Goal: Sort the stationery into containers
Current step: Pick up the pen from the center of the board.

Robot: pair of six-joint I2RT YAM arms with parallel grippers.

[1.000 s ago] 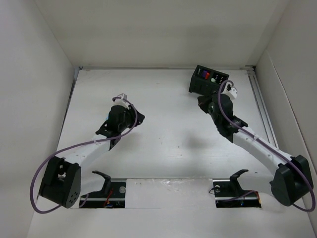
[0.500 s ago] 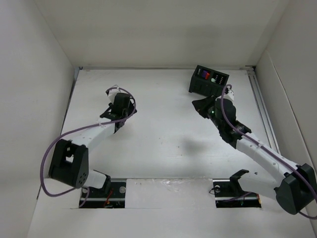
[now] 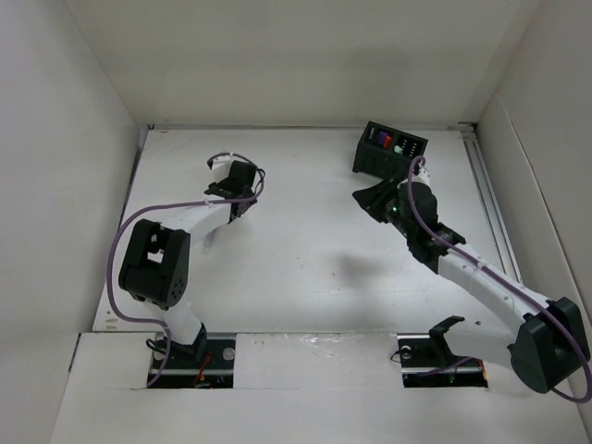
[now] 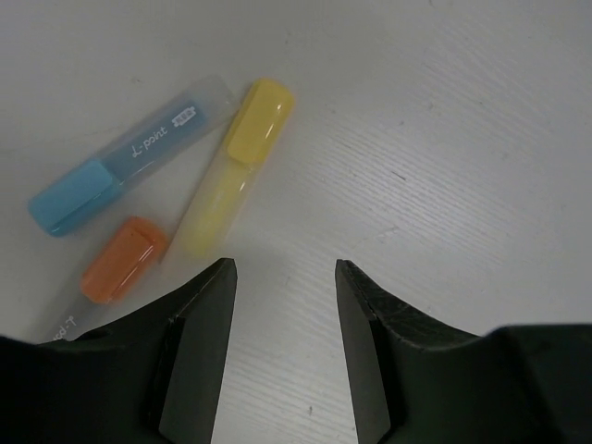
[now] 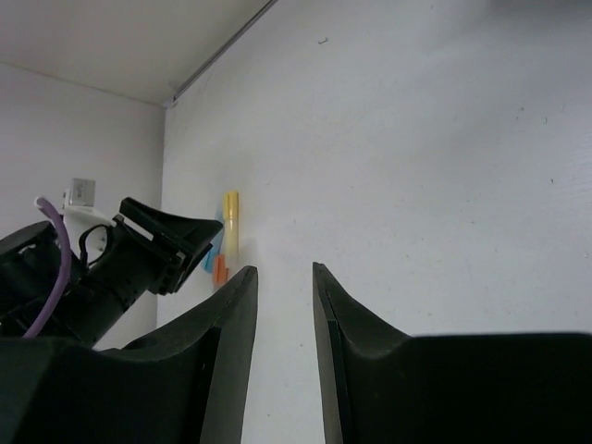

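In the left wrist view three highlighters lie close together on the white table: a light-blue one [image 4: 120, 166], a yellow one [image 4: 236, 166] and an orange one [image 4: 120, 264]. My left gripper [image 4: 282, 268] is open and empty just above the table, with the yellow pen's end just ahead of its left finger. In the top view the left gripper [image 3: 237, 202] hides these pens. The black two-compartment box [image 3: 375, 165] stands at the back right with purple and other pens inside. My right gripper [image 3: 365, 199] is open and empty, just in front and to the left of the box. It [image 5: 285, 270] faces the left gripper across the table.
White walls enclose the table on the left, back and right. A metal rail [image 3: 488, 199] runs along the right edge. The right wrist view shows the yellow pen [image 5: 229, 227] and the left gripper's fingers [image 5: 171, 245] far across the table.
The left arm has swung and its gripper has moved toward the back, over the pens. The right gripper has moved slightly left, still near the box.
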